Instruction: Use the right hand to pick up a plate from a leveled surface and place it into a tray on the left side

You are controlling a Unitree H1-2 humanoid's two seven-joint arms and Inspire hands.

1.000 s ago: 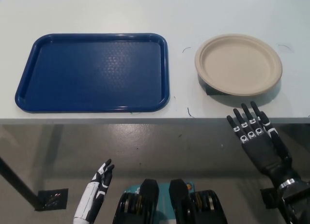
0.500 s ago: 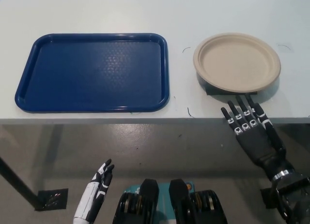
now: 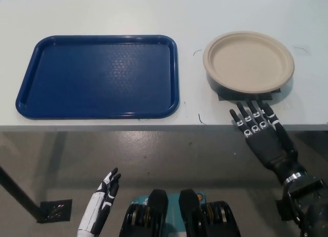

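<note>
Head view: right hand (image 3: 260, 134) fingers (image 3: 250, 111) spread, empty, tips just under plate (image 3: 248, 62) edge.

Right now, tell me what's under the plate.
A dark, flat support peeks out beneath the beige plate's near edge, lifting it off the white table. Its full shape is covered by the plate. The black right hand, open, reaches toward it.

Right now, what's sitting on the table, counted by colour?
Blue: 1, the tray
Beige: 1, the plate
Black: 1, the dark support showing under the plate
Total: 3
</note>
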